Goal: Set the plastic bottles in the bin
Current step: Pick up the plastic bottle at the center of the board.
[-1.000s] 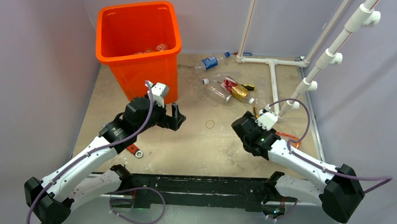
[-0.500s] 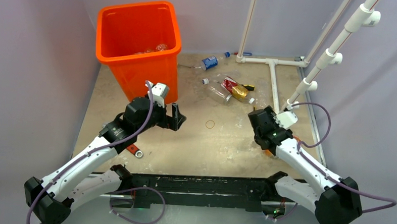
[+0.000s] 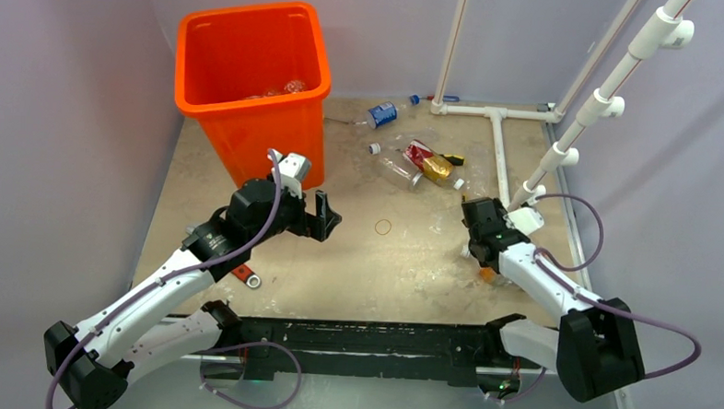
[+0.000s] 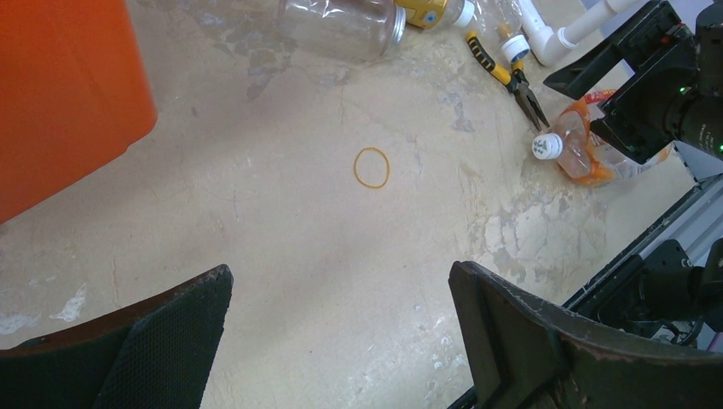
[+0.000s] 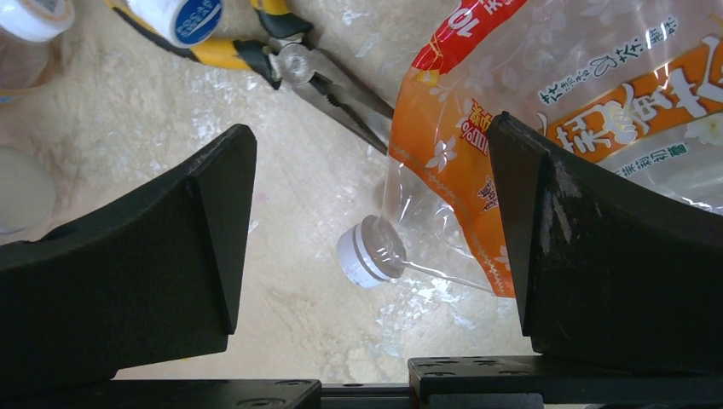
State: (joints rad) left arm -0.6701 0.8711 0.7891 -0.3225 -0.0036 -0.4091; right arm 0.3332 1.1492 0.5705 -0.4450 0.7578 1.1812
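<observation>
Right gripper (image 5: 371,213): open, empty, over white-capped neck of orange-tinted crushed plastic bottle (image 5: 477,145), lower right of top view; judged aligned for grasp. Left gripper (image 4: 341,290): open, empty, near tall bright-orange plastic bin (image 3: 256,15).

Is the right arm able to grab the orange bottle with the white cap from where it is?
Probably yes. Its jaws stand open over the orange bottle, nothing covers it, and the pliers lie just beside its neck.
</observation>
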